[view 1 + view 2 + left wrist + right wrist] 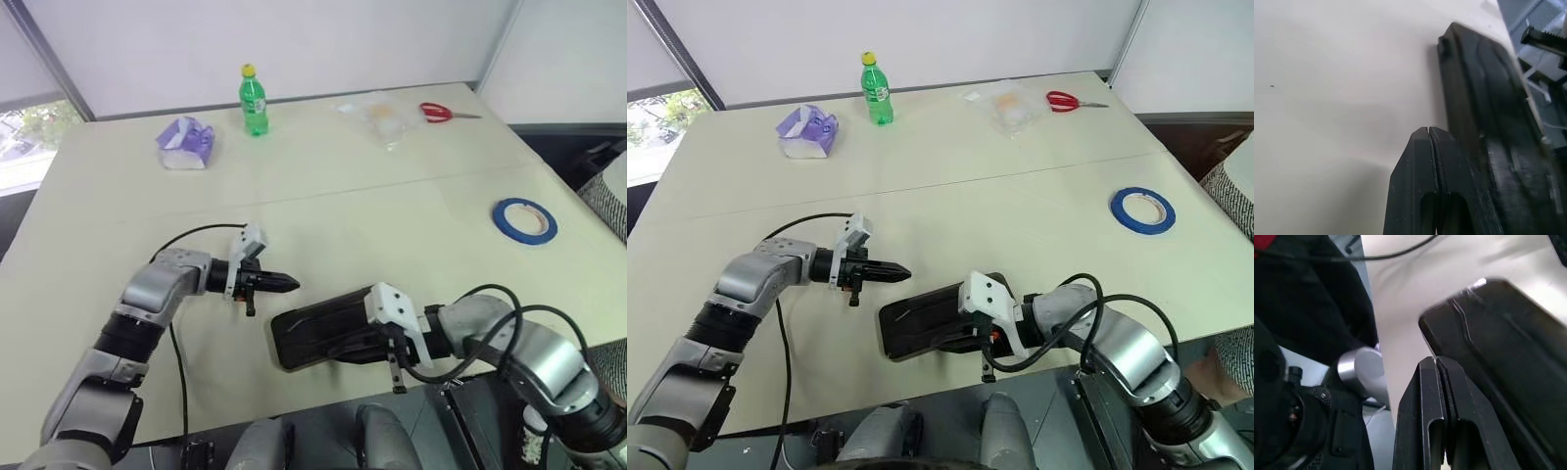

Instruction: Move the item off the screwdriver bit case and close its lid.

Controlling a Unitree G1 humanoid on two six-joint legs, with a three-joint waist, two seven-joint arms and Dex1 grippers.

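Note:
The screwdriver bit case (313, 331) lies as one flat dark slab near the table's front edge, with its lid (1498, 333) down on top. The item, a blue tape ring (525, 219), rests flat on the table far to the right, well apart from the case. My left gripper (290, 284) is shut and empty, pointing right, its tip just off the case's far left corner (1449, 34). My right gripper (1437, 364) is shut with nothing in it, lying along the case's near side.
At the back of the table stand a green bottle (254, 101), a purple tissue pack (186, 144), a clear plastic bag (380, 117) and red-handled scissors (441, 113). A black cable (196, 235) arcs over the left arm. The table's front edge (245, 416) runs just below the case.

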